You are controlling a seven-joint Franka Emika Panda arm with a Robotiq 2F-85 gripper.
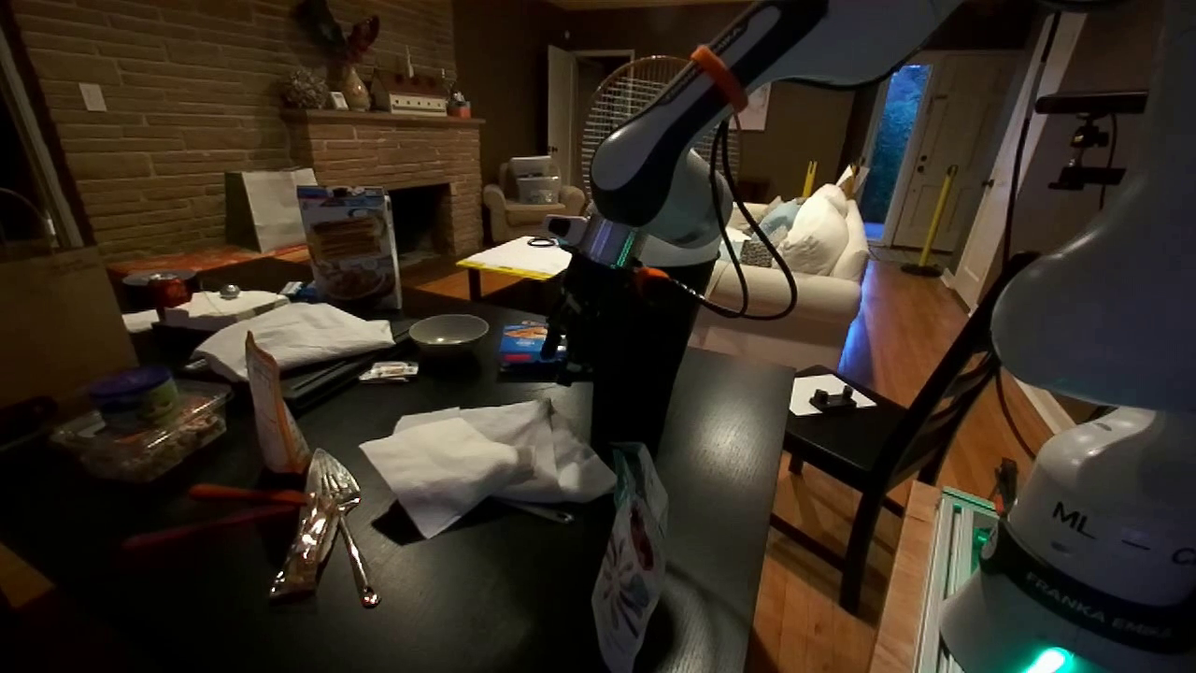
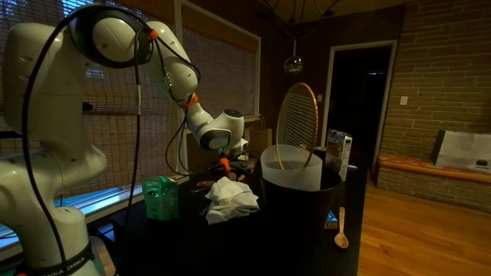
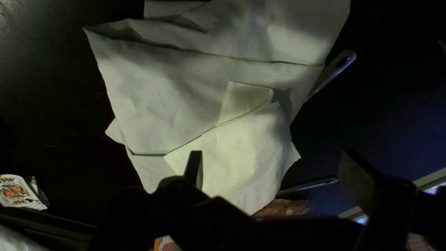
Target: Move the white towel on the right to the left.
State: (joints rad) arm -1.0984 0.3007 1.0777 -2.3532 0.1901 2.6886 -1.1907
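Observation:
A crumpled white towel (image 1: 486,463) lies on the dark table, also in an exterior view (image 2: 231,201). It fills the middle of the wrist view (image 3: 174,90), partly folded over itself. A metal utensil handle (image 3: 331,75) sticks out from under it. My gripper (image 3: 273,170) is open with nothing between its fingers; it hangs above the towel. In the wrist view one finger overlaps the towel and one overlaps the table beside it. In an exterior view the gripper (image 1: 564,350) is dark and partly lost against a black bin.
The tall black bin (image 2: 299,214) holds a racket (image 2: 297,126) and stands beside the towel. An upright pouch (image 1: 631,570) stands near it. A fork (image 1: 341,505), a carton (image 1: 273,411), a bowl (image 1: 448,332) and another white cloth (image 1: 299,336) lie around.

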